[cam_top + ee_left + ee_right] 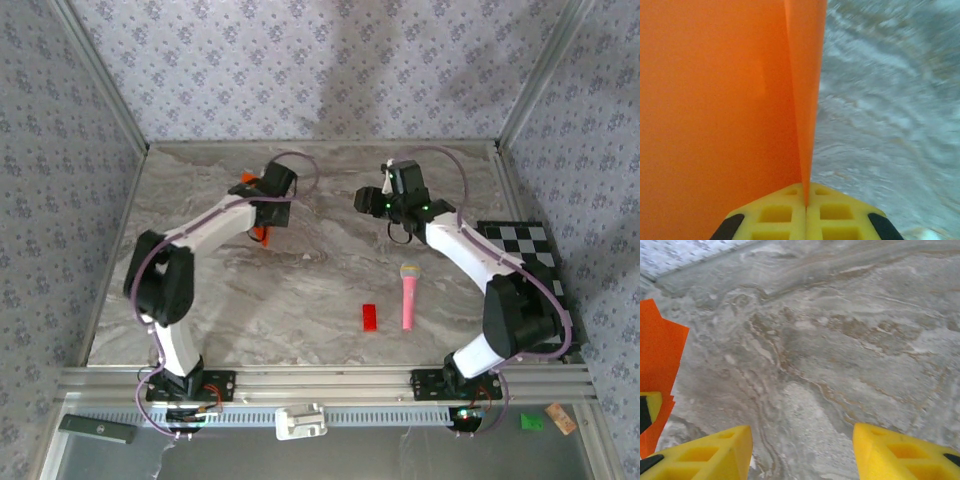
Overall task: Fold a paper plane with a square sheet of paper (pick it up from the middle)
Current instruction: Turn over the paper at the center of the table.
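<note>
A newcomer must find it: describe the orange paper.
Start at the marbled table and follow the left arm to its end effector at the far left. The orange paper is pinched there, folded. Unlike the small red block lying flat near the pink microphone, it is thin and held.

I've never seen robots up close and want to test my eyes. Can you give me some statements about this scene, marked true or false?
The left gripper is shut on the orange paper. True.
The right gripper grips the paper too. False: it is open above the table.
The pink microphone lies to the right of the red block. True.
The red block sits on the paper. False: it lies on bare table, apart from it.
</note>
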Robot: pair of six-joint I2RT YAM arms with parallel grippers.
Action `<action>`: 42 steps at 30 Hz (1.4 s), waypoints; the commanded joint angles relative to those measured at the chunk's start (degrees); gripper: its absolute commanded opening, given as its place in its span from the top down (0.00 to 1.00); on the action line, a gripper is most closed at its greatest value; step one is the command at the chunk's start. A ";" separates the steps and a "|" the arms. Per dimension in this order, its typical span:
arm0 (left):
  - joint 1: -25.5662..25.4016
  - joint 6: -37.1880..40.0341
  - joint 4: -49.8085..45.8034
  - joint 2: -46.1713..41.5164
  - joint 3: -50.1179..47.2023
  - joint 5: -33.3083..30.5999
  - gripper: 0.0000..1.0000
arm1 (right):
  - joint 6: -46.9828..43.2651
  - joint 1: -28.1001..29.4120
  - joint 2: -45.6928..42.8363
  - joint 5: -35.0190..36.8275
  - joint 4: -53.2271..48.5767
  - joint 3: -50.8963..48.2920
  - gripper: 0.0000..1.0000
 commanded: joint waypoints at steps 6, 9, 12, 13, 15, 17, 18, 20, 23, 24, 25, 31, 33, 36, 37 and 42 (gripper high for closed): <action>-3.40 1.39 -7.04 10.84 6.23 -17.43 0.97 | 0.46 -2.36 -3.55 2.71 -3.19 -1.78 0.44; -4.28 -0.27 -8.16 15.39 8.35 -17.63 0.97 | 1.01 -3.14 -4.51 1.87 -3.21 -2.07 0.44; -5.41 -1.10 -9.39 18.98 10.53 -18.59 0.97 | 1.19 -3.65 -4.78 1.23 -3.37 -2.07 0.44; -5.76 -1.30 -9.82 19.96 11.28 -18.84 0.97 | 1.19 -3.72 -4.69 1.06 -3.42 -2.18 0.44; -6.23 -1.54 -10.14 21.02 12.04 -18.86 0.96 | 1.40 -3.85 -4.57 0.66 -3.34 -2.28 0.44; -6.55 -1.89 -10.27 21.55 12.35 -18.08 0.93 | 1.58 -4.05 -4.36 0.37 -3.15 -2.32 0.44; -6.68 -2.14 -10.37 21.66 12.56 -17.41 0.91 | 1.70 -4.03 -4.23 0.27 -3.07 -2.35 0.44; -6.78 -2.59 -10.38 21.86 12.70 -16.02 0.88 | 1.97 -4.12 -3.87 -0.04 -2.84 -2.34 0.44; -6.92 -3.09 -10.54 22.21 13.03 -13.65 0.84 | 2.33 -4.11 -3.37 -0.51 -2.62 -2.18 0.44; -6.97 -3.21 -10.69 22.29 13.23 -12.82 0.83 | 2.42 -4.11 -3.11 -0.70 -2.55 -2.12 0.44; -6.97 -3.45 -10.94 22.41 13.36 -12.35 0.82 | 2.42 -4.07 -2.93 -0.85 -2.53 -1.98 0.44; -6.97 -5.09 -12.04 22.21 14.40 -8.36 0.77 | 2.59 -4.19 -2.00 -1.55 -2.63 -1.49 0.44; -6.93 -6.15 -12.65 21.91 15.10 -6.68 0.75 | 2.75 -4.20 -1.92 -1.68 -2.52 -1.37 0.44; -6.97 -7.75 -12.99 21.04 16.01 -3.39 0.71 | 3.03 -4.23 -1.73 -1.80 -2.24 -1.45 0.44; -6.96 -8.52 -13.17 20.77 16.47 -2.29 0.70 | 3.12 -4.31 -1.66 -1.87 -2.19 -1.45 0.44; -6.95 -11.16 -13.63 20.46 17.87 2.45 0.65 | 3.39 -4.29 -1.39 -2.24 -1.84 -1.45 0.44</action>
